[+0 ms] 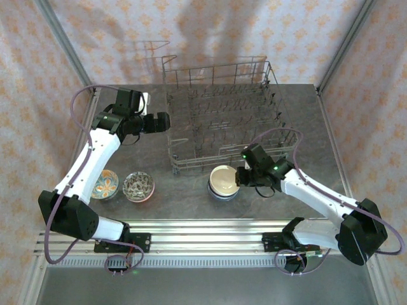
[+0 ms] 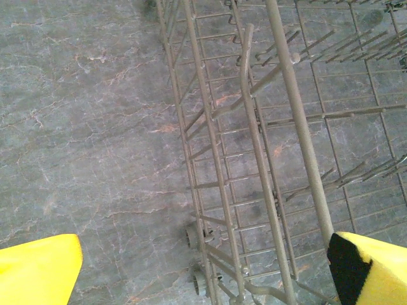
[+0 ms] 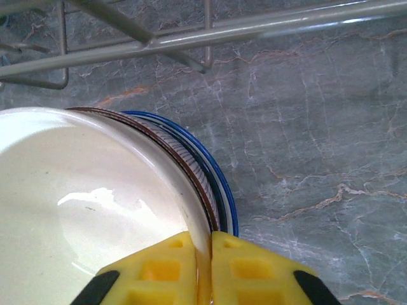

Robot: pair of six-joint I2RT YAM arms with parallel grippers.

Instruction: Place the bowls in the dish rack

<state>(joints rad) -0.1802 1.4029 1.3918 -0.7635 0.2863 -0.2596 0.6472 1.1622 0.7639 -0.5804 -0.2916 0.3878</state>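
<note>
Bowls (image 1: 224, 181) are nested in a stack on the table (image 1: 299, 114), just in front of the dish rack (image 1: 219, 108). The cream top bowl (image 3: 82, 210) is pinched at its rim by the right gripper (image 3: 202, 254), one finger inside and one outside. This hold is judged to let it be peeled off the brown-rimmed bowl (image 3: 226, 197) beneath. How many more lie under it cannot be told. The left gripper (image 2: 203, 270) is held spread wide and empty over the rack's left wall, presumably parked clear of the lift. Two patterned bowls (image 1: 138, 186) are seen beside the left arm, not yet loaded.
</note>
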